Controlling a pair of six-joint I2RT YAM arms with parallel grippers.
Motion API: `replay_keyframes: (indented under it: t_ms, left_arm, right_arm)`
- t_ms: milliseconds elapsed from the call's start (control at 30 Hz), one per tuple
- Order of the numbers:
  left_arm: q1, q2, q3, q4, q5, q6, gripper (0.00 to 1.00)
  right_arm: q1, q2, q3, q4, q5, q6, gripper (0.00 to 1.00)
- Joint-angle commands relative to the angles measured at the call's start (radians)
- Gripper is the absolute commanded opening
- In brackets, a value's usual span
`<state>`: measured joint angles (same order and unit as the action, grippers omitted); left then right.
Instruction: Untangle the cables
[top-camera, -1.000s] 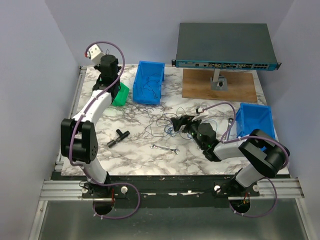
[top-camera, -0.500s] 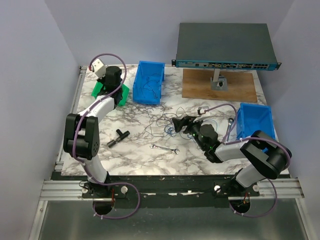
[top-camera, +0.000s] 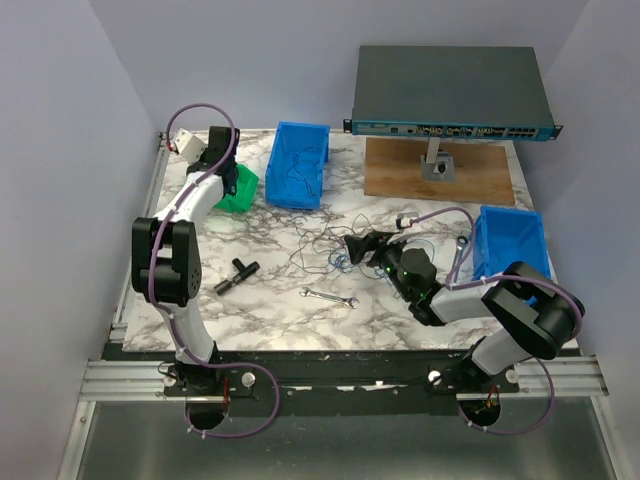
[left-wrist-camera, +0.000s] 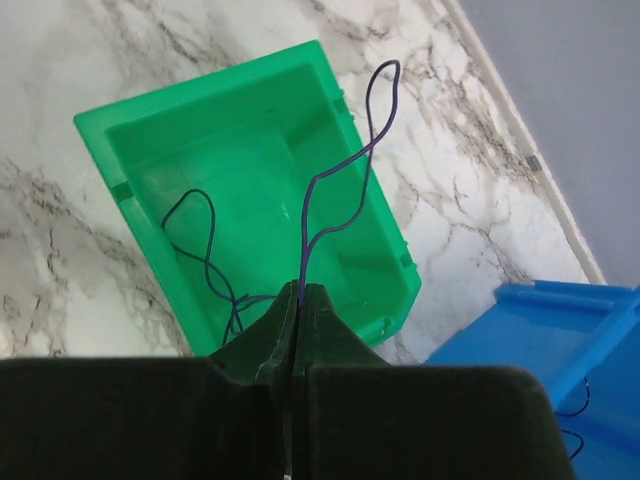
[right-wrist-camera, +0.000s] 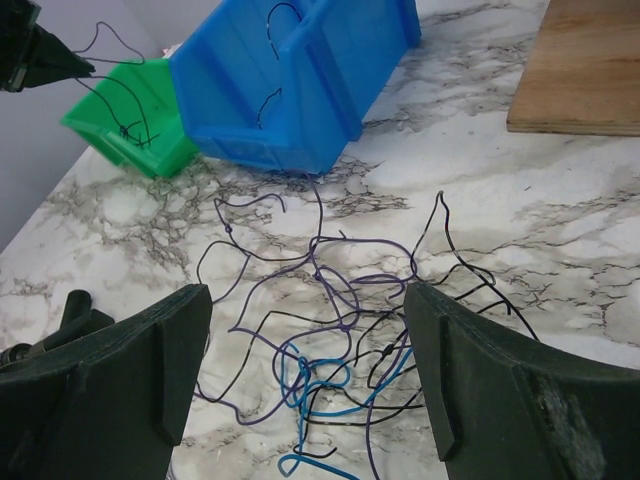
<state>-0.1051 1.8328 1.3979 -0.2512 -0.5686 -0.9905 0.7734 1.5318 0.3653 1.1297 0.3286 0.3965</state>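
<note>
Left gripper (left-wrist-camera: 302, 292): fingers pressed together, clamped on a thin purple wire (left-wrist-camera: 303, 262) that rises from between the tips in a tall loop.
Left gripper, position: at the far left corner of the marble table (top-camera: 270, 312), hanging above the green bin (left-wrist-camera: 240, 130).
Left arm, change: a second ago the wrist stood higher and farther back. It has since come down and toward the front, and the bin now shows to the right of the gripper.
Green bin, contents: one dark wire (left-wrist-camera: 208, 255) curled on the floor near the front wall. The purple wire's loop hangs over the bin. Whether it touches the floor cannot be told.
Right gripper (right-wrist-camera: 305, 310): fingers spread wide, nothing between them, low over the table centre.
Right arm, change: almost none over the last second, and the fingers are just as wide.
Cables (right-wrist-camera: 312, 372): a loose knot of blue, black and purple strands flat on the marble, directly in front of the right gripper. It lies as it lay a second ago.
Blue bin, far centre (top-camera: 300, 130): thin dark wires inside, place unchanged.
Blue bin, right edge (top-camera: 512, 232): contents not visible.
Wrench (top-camera: 330, 297): near the front edge, apart from the knot, unmoved.
Black T-shaped piece (top-camera: 237, 272): left of the wrench, unmoved.
Network switch (top-camera: 450, 95): raised above the wooden board (top-camera: 470, 175) at the far right.
</note>
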Motion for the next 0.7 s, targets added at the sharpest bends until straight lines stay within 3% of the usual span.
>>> replay_keyframes:
  t_ms: [0, 200, 500, 667]
  left_arm:
    - [0.000, 0.057, 0.088, -0.350, -0.006, -0.202, 0.00]
    - [0.001, 0.132, 0.182, -0.564, 0.014, -0.276, 0.00]
    - [0.029, 0.271, 0.366, -0.708, 0.111, -0.230, 0.00]
    - [0.030, 0.262, 0.374, -0.763, 0.118, -0.210, 0.00]
  right_arm:
    - [0.008, -0.022, -0.016, 0.030, 0.034, 0.010, 0.85]
    - [0.008, -0.036, -0.025, 0.031, 0.038, 0.016, 0.86]
    - [0.009, -0.049, -0.036, 0.034, 0.040, 0.017, 0.85]
    - [0.008, -0.043, -0.030, 0.033, 0.039, 0.016, 0.85]
